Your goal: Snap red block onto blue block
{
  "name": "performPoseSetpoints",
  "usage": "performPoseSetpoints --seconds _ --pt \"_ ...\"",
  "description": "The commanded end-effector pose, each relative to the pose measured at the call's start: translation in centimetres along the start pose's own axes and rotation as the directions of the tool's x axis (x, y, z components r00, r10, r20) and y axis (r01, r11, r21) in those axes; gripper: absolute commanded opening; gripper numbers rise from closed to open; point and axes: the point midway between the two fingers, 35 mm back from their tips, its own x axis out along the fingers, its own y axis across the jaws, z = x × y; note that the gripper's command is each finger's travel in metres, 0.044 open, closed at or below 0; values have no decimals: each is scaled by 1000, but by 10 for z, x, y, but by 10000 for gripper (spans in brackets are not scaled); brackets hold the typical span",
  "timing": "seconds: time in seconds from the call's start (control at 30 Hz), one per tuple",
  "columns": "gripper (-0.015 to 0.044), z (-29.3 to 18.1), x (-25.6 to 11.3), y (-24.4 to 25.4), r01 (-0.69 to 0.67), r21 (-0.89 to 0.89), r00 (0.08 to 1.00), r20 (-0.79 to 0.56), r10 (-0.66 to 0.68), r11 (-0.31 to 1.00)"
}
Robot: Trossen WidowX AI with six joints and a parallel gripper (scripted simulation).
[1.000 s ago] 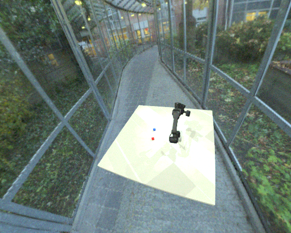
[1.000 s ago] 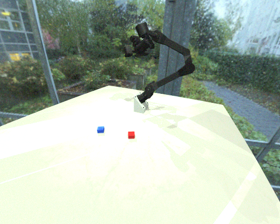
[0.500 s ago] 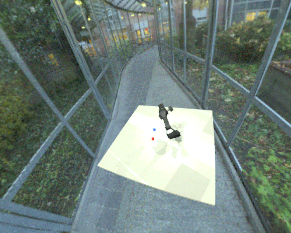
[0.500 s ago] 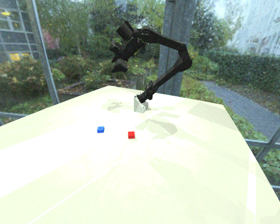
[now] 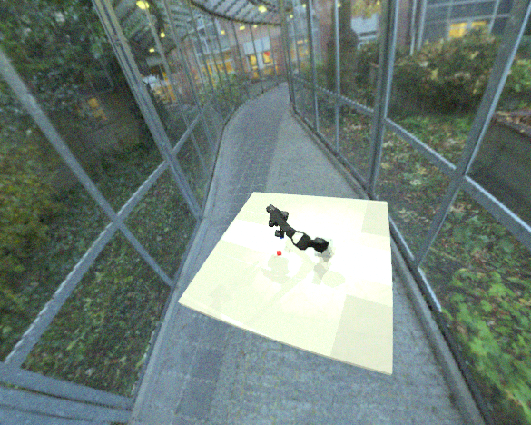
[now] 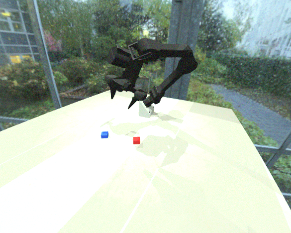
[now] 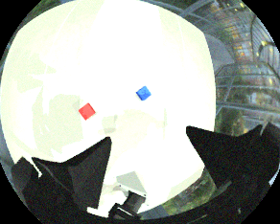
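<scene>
The red block [image 5: 279,252] [image 6: 136,140] [image 7: 86,111] lies on the pale table. The blue block [image 6: 104,135] [image 7: 143,93] lies on the table a short way from it, and the two are apart. In the top view the blue block is mostly hidden by the arm. My gripper [image 6: 120,103] [image 7: 150,135] is open and empty, with its fingers wide apart, high above the table. In the wrist view both blocks show beyond the fingertips, the red one toward the left finger and the blue one farther up, between the fingers' lines.
The pale table [image 5: 238,301] [image 6: 90,190] carries the blocks and the arm's light mount [image 6: 144,112] [image 7: 131,182]. The black arm [image 5: 286,226] [image 6: 165,50] reaches up from the mount and bends over. Shadows of the arm fall on the table near the red block.
</scene>
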Motion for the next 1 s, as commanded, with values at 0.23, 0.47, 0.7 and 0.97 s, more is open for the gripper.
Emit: performPoseSetpoints --seconds 0.23,0.47,0.7,0.97 --pt "440 27 50 111 -375 -408 925 -113 362 832" --pt "440 23 80 122 -376 -408 925 -112 363 832" --pt "440 20 95 127 -376 -408 925 -112 363 832" --pt "440 19 105 130 -376 -408 925 -112 363 832"
